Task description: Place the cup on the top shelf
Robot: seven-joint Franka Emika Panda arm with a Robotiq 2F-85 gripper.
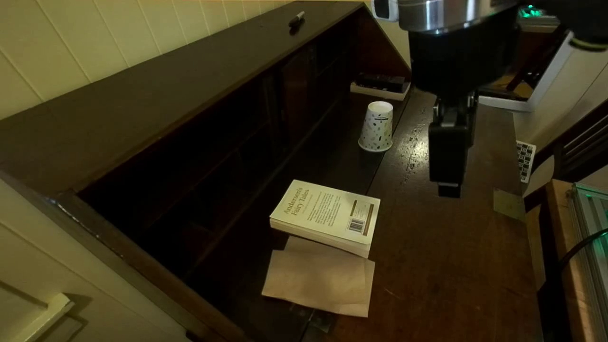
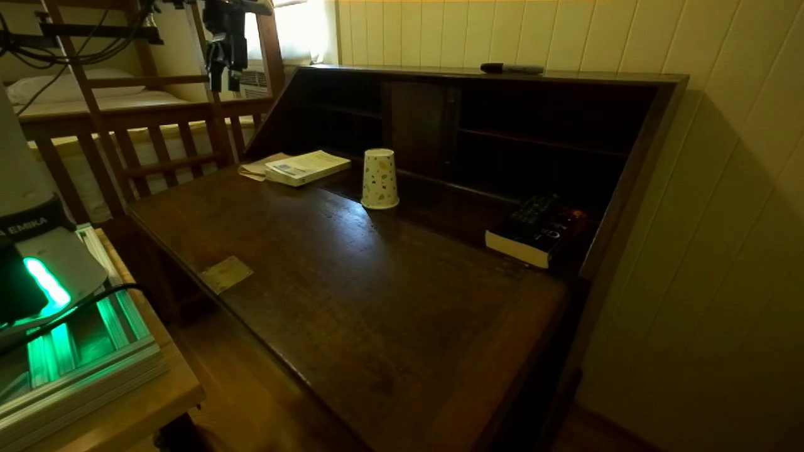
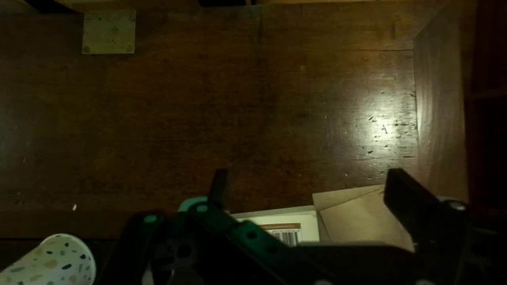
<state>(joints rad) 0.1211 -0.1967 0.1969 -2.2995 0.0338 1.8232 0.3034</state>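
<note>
The gripper (image 3: pixel 308 174) is suspended above the desk (image 1: pixel 475 266), well apart from the cup (image 1: pixel 377 127). Its fingers (image 3: pixel 406 192) are spread wide apart, as shown in the wrist view. In that view, the cup is seen outside the fingers and is partly cut off at the lower left.

The cup is set mouth down on the desk, with its narrower end uppermost, as shown in both exterior views. A speckled print is carried on its white side.

A pale book (image 1: pixel 327 213) is laid flat on one side of the cup, with its back cover facing up. Brown paper (image 1: pixel 318 280) is laid beyond the pale book, farther from the cup. On the opposite side of the cup, a dark book (image 2: pixel 534 232) is laid, with its pale page edges exposed. A rectangular plate (image 2: pixel 226 274) is located at the edge of the desk, well apart from the cup.

In an exterior view, dark compartments (image 2: pixel 540 113) are shown behind the cup; their interiors cannot be made out. The top shelf (image 1: pixel 190 80) is located above the compartments, higher than the cup. A marker (image 2: pixel 512 68) is laid on the top shelf, well apart from the cup.
</note>
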